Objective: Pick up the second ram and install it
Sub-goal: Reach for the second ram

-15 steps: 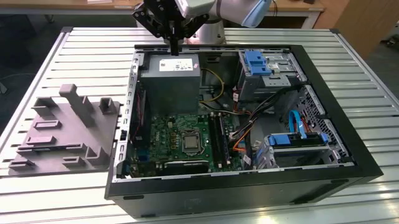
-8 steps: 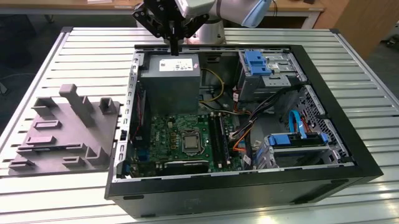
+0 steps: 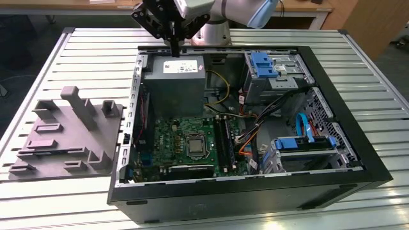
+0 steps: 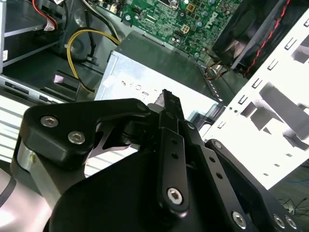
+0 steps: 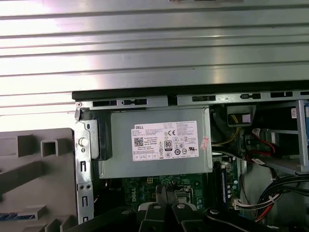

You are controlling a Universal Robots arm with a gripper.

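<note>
Exterior view: reading the hand [image 3: 174, 53] as fully closed, nothing held. Hovers just above the grey power-supply box [image 3: 174, 84], inside the case [image 3: 255, 194] rim. Spot the second ram [image 3: 56, 152] well apart from the hand, lying low in the grey fixture [image 3: 96, 143] on the bench [image 3: 357, 52], outside the case. Likely trouble: clipping the fixture's tall posts beside the ram on approach; landing closed fingers on the stick instead of straddling it.

First wrist view: same blue ram edge [image 5: 19, 216] off to one side of the hand, case side wall [image 5: 84, 164] in between.

Second wrist view: beyond the fingertips, yellow cable [image 4: 79, 41] and black fan [image 4: 251, 34] with loose wires — snag hazards near the motherboard [image 4: 193, 19].
</note>
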